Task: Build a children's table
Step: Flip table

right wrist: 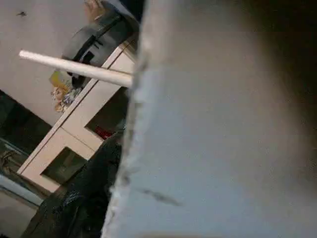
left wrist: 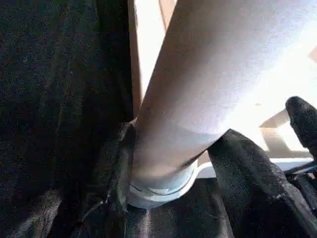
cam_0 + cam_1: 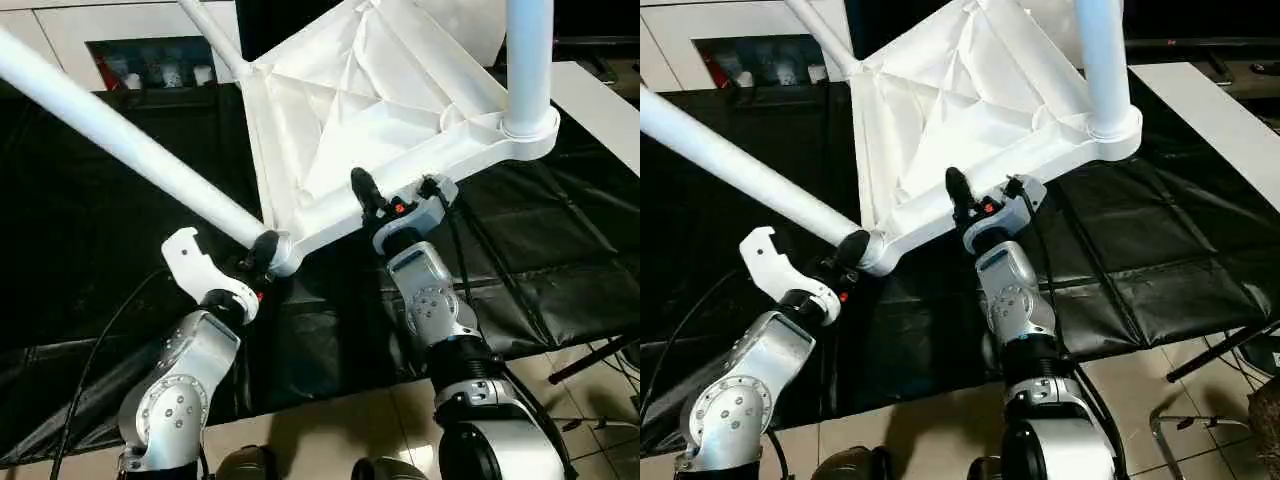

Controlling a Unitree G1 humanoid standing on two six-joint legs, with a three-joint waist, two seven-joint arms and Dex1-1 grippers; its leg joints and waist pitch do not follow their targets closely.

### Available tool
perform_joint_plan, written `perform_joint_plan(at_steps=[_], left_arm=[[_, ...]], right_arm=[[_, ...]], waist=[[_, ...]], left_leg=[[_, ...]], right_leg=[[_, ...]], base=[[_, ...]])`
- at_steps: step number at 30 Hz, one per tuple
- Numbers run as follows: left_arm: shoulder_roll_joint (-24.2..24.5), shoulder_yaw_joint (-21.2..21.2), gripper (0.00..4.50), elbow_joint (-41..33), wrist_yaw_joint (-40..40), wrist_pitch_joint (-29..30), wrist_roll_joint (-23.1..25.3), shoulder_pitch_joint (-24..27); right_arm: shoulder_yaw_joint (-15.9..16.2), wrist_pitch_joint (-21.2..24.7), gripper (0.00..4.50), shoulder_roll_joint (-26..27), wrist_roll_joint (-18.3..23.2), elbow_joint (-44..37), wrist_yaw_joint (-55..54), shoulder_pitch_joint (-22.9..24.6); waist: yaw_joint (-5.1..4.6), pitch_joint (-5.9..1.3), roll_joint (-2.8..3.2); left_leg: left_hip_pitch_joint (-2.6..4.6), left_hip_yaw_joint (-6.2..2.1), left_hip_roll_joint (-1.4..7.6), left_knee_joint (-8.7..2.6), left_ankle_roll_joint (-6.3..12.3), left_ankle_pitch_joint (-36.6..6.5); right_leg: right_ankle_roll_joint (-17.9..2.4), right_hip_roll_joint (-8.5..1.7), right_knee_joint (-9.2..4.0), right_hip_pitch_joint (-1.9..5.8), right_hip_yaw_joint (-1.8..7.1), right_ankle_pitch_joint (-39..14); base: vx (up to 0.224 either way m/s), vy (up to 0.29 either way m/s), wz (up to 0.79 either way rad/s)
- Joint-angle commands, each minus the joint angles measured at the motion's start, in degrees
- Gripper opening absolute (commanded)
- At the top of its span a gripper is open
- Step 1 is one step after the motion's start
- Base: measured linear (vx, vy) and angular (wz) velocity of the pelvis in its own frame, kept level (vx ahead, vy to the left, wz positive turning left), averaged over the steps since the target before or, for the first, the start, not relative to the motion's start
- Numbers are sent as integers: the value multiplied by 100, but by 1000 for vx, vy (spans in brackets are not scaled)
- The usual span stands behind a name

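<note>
The children's table stands tilted, its white top showing the ribbed underside. One long white leg runs from the near corner socket toward the upper left. Another leg rises from the right corner socket, and a third leg shows at the far corner. My left gripper is shut on the base of the near leg, one black finger on each side, just above the socket. My right gripper sits at the top's near rim, between the two near corners.
A black cloth covers the work surface under the table. A white cabinet with small items on a shelf stands behind. A white surface lies at the right. Tiled floor and thin metal legs show below.
</note>
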Motion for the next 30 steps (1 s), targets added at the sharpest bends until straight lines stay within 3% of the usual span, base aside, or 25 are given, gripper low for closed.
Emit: perform_joint_plan(at_steps=[1, 3, 6, 8, 10, 11, 14, 18, 22, 23, 24, 27, 30], left_arm=[[-278, -393, 212, 408, -125, 168, 193, 81], [-175, -431, 212, 358, -252, 177, 194, 99], [117, -572, 281, 177, -517, 181, 333, 163], [319, -671, 281, 71, -705, 139, 470, 227], [386, -689, 281, -5, -830, 77, 543, 293], [391, -687, 291, -36, -897, 67, 540, 322], [666, -685, 307, -348, -1248, 86, 507, 592], [1358, -742, 344, -739, -1814, -179, 873, 1053], [2096, -971, 349, -1235, -2382, -565, 1403, 1293], [2437, -999, 349, -1584, -2631, -585, 1534, 1290], [2657, -872, 349, -1971, -2793, -488, 1470, 1170], [2908, -713, 349, -2384, -2958, -343, 1309, 947], [3108, -572, 349, -2624, -3000, -243, 1185, 599]], right_arm=[[114, -110, 229, 669, -220, -272, -84, -515], [132, -107, 223, 612, -223, -366, -149, -481], [150, -114, 219, 416, -289, -613, -344, -387], [164, -155, 217, 284, -394, -776, -490, -333], [159, -179, 216, 210, -452, -881, -593, -303], [156, -175, 216, 193, -456, -915, -620, -291], [176, -163, 215, -27, -619, -1142, -753, -227], [281, -62, 215, -372, -923, -1578, -889, -49], [452, 167, 214, -660, -1190, -2057, -935, 146], [474, 336, 213, -783, -1192, -2312, -971, 221], [480, 540, 212, -911, -1232, -2557, -1047, 288], [518, 780, 210, -1080, -1353, -2848, -1130, 385], [514, 1016, 208, -1205, -1398, -3147, -1219, 477]], waist=[[-32, -303, -43], [-33, -299, -45], [-28, -325, -37], [-29, -402, -38], [-22, -473, -27], [-16, -476, -24], [-19, -461, -43], [-19, -436, -34], [16, -437, -18], [17, -428, -40], [28, -435, -22], [26, -428, -39], [30, -420, -59]], left_leg=[[115, -222, 640, -479, 170, -1020], [108, -214, 636, -479, 166, -1024], [110, -218, 640, -467, 160, -904], [107, -208, 619, -397, 316, -324], [96, -187, 586, -289, 696, 490], [79, -184, 593, -263, 870, 677], [48, -179, 618, -263, 997, 589], [73, -167, 618, -291, 826, 226], [141, -172, 642, -318, 560, 150], [144, -171, 638, -325, 535, 130], [153, -160, 622, -332, 376, 61], [147, -147, 596, -346, 161, -97], [123, -129, 568, -347, -7, -398]], right_leg=[[-1030, -583, -448, 148, 393, -1067], [-1030, -588, -451, 147, 396, -1081], [-1033, -584, -423, 158, 390, -901], [-1090, -562, -322, 173, 374, -112], [-1254, -532, -191, 163, 348, 1058], [-1357, -542, -161, 159, 339, 1332], [-1440, -552, -161, 174, 311, 1135], [-1269, -517, -210, 159, 309, 443], [-1074, -469, -190, 125, 304, 311], [-1031, -458, -207, 120, 302, 277], [-991, -468, -189, 126, 304, 249], [-965, -464, -194, 132, 308, 188], [-892, -499, -235, 138, 338, -197]], base=[[0, 0, 0], [0, 0, 0], [0, 0, 0], [0, 0, 0], [0, 0, 0], [0, 0, 0], [0, 0, 0], [0, 0, 0], [0, 0, 0], [0, 0, 0], [0, 0, 0], [0, 0, 0], [0, 0, 0]])
